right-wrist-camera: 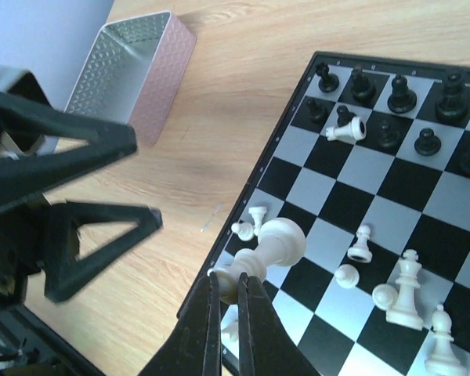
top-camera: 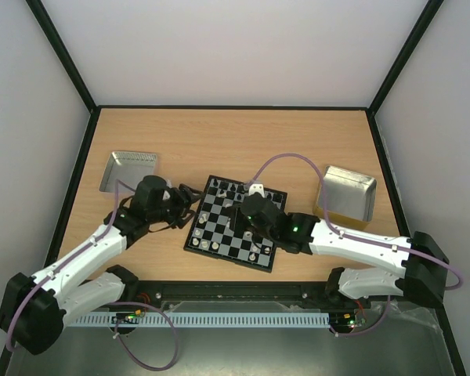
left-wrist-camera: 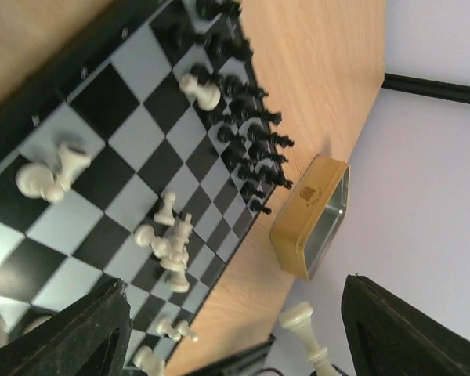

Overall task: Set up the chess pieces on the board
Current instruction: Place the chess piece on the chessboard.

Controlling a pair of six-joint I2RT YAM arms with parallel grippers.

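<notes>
the right gripper has its jaws closed on the head end of a cream-white chessman, holding it clear of the small square chessboard with black and pale grey checks. the board sits mid-way across the pale wooden desk, nearer its near edge. the piece hangs over the squares on the side of the board facing the desk's left edge. the left gripper is just off that same side, over bare wood. its jaws are wide apart and empty, with the tips aimed at the held piece.

the coming move turns on the chessman's long axis. it slants away from the right jaws, head at the tips and base out beyond them toward the desk's far right corner. i cannot tell whether the base faces squarely down.

the black chessmen stand in two rows on the board's side facing the desk's far edge. so this piece's home rows are probably on the opposite side, back toward the arm bases. the right arm already carries it and looks better placed. it would likely need to bring the base level over a free square before letting go.

other cream-white pieces are scattered there, several toppled, which leaves little room.
</notes>
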